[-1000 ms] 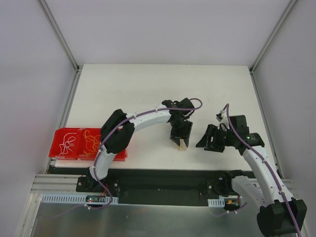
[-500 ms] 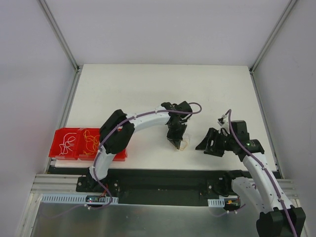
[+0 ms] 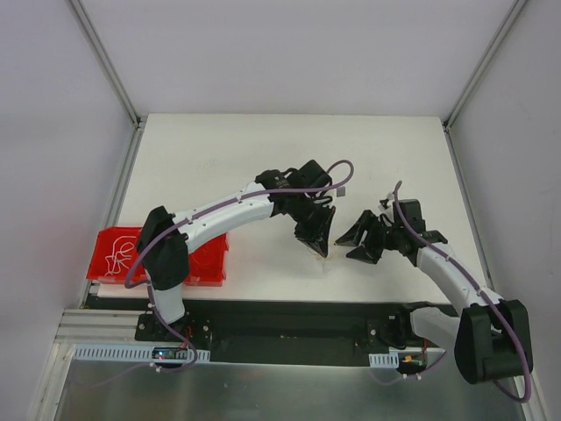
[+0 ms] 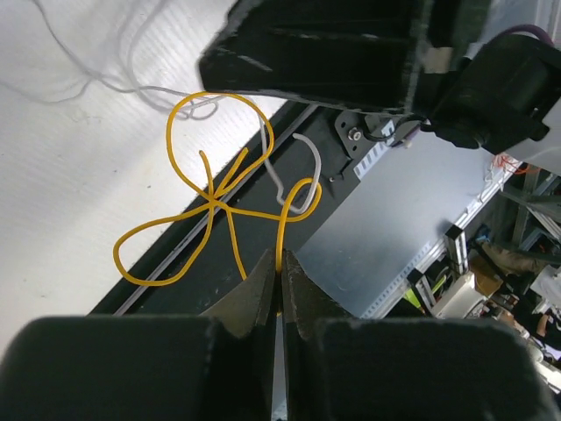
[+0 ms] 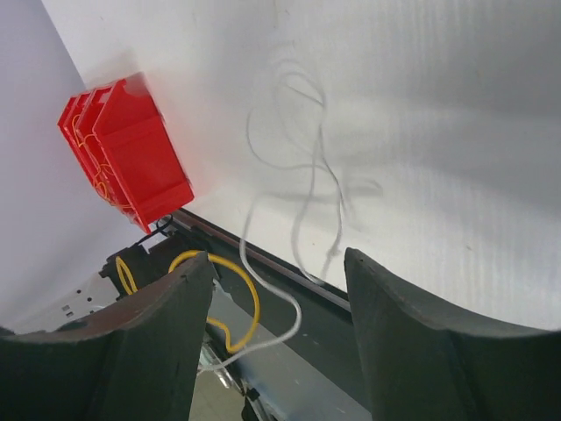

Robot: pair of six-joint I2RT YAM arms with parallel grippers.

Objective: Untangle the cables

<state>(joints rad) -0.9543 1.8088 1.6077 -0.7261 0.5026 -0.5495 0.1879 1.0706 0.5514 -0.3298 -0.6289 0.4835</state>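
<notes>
Fingers of the left gripper (image 4: pixel 279 274) are pressed together, and a yellow cable (image 4: pixel 215 209) is pinched in the seam between their tips. From this pinch the yellow strand rises and makes three loose loops that cross at one point, like a clover leaf. A white cable (image 4: pixel 279 186) passes through the loop nearest to the fingertips and bends there like a hook. Beyond it, more thin whitish strands lie on the white table (image 3: pixel 263 158), to the upper left of the fingertips in the left wrist view. The held bundle hangs over the white table top, in from its near edge.

The right gripper (image 5: pixel 276 263) has its fingers wide apart and they clamp nothing. In its wrist view the white strand runs down through the gap between the two fingers, blurred; I cannot tell whether it touches either pad. The yellow loops show low in the gap, close to the left-hand finger.

Seen from above, the two grippers face each other near the front edge of the table, tips close but apart, with the small tangle under the left one.

Red bins (image 5: pixel 131 149) stand well off to the left of both grippers at the table edge. Thin yellow strands show in one of them.
</notes>
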